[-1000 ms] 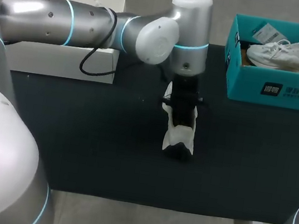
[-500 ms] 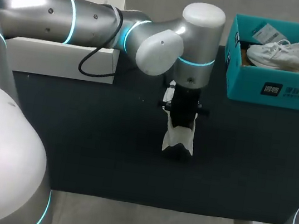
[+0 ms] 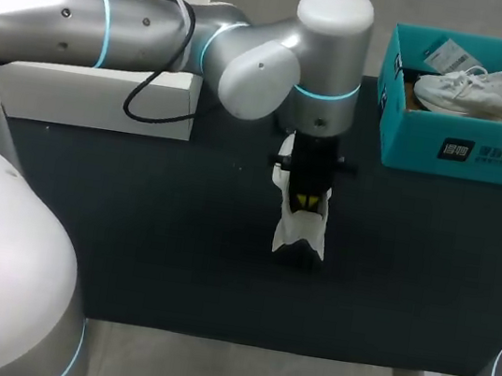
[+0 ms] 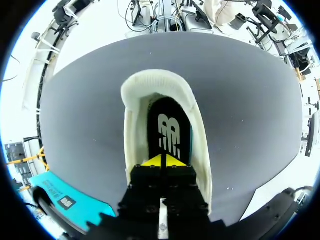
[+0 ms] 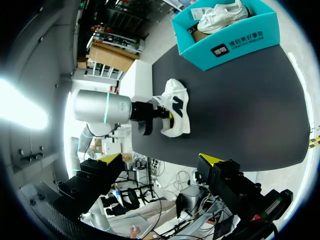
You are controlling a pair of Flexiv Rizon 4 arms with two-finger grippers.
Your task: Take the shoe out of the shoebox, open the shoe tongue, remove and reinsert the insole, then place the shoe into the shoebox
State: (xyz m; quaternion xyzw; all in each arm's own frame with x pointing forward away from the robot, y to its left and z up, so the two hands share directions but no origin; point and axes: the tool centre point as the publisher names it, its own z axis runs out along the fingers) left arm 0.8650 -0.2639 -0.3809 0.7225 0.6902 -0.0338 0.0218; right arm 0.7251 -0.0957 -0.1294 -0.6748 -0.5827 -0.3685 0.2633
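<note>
The white shoe stands upright in the middle of the black worktop, its padded collar gaping over a black insole. The left gripper reaches down into that opening with its yellow tips pressed together on the insole, though whether they pinch it cannot be told. At the far right corner sits the teal shoebox with a second white shoe inside, the right gripper hangs by the right edge beside it with fingers spread wide, and a white box lies along the far left edge under the left arm. The shoe lies well apart from both boxes and from the near edge, with black worktop on every side of it.
</note>
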